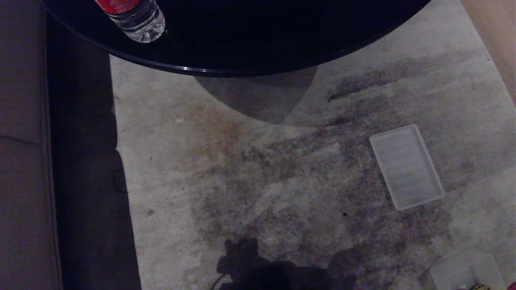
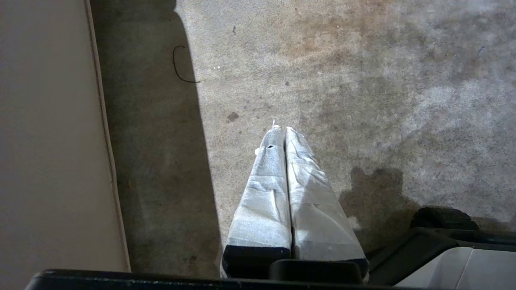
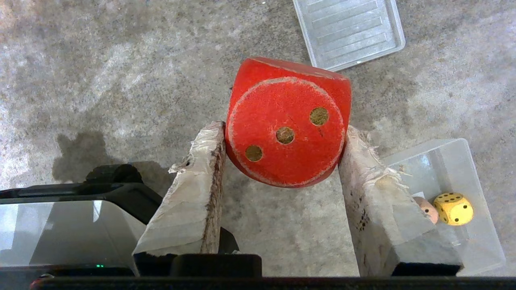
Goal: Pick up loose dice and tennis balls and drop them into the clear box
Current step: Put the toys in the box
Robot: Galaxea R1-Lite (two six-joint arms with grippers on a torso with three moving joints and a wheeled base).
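Note:
My right gripper (image 3: 282, 131) is shut on a red die (image 3: 287, 129) whose three-pip face looks at the wrist camera, and it holds the die above the rug. Beside the right finger the clear box (image 3: 451, 157) stands on the rug. In the box lie a yellow die (image 3: 453, 208) and a tan die (image 3: 428, 210) half hidden by the finger. The head view catches the clear box (image 1: 459, 266) and the yellow die (image 1: 481, 287) at its bottom right corner. My left gripper (image 2: 282, 129) hangs shut and empty over the rug. No tennis balls are in view.
A flat ribbed translucent panel (image 1: 407, 167) lies on the stained grey rug (image 1: 258, 181). A black round table (image 1: 242, 36) with a water bottle (image 1: 139, 18) overhangs the far side. A sofa (image 1: 24, 161) runs along the left.

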